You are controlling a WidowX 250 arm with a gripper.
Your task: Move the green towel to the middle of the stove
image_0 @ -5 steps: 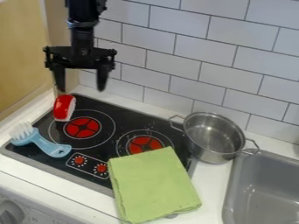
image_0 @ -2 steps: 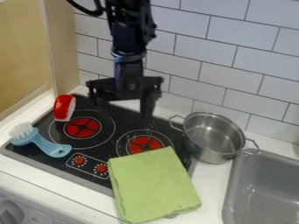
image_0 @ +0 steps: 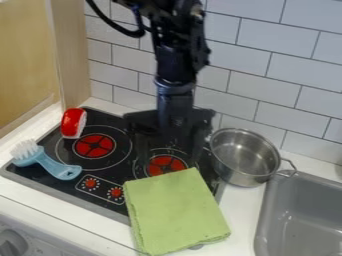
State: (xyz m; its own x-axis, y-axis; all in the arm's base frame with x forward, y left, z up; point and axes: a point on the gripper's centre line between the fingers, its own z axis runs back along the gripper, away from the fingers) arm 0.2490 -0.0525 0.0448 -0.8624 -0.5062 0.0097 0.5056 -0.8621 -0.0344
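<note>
Green towel (image_0: 175,212) lies folded in a thick, slightly skewed rectangle, partly over the near right corner of the stove (image_0: 47,185) and partly on the white bench (image_0: 239,215) in front. Its far edge comes up close beside the right burner (image_0: 160,166), and its left edge runs just beside the red-centred control dials (image_0: 117,192).

The black arm (image_0: 175,65) comes in from the top edge of the view, with a dark cable (image_0: 113,22) looping off to its left. Its hand (image_0: 169,157) hangs down over the far right part of the stove, beyond the towel, with its fingers spread wide and nothing between them. One finger is seen in front of the stove to the left of the right burner, the other to its right, near the metal pot (image_0: 244,155).

The pot sits upright and open at the stove's right edge, its right handle toward the grey sink (image_0: 300,215). A light-blue brush (image_0: 50,164) with white bristles lies over the stove's left edge, bristles up. Farther back, at the far left corner, is a red-and-white object (image_0: 72,123), near the left burner (image_0: 94,146). White tiles (image_0: 267,65) cover the wall behind, and a wooden panel (image_0: 27,60) stands at the left.
</note>
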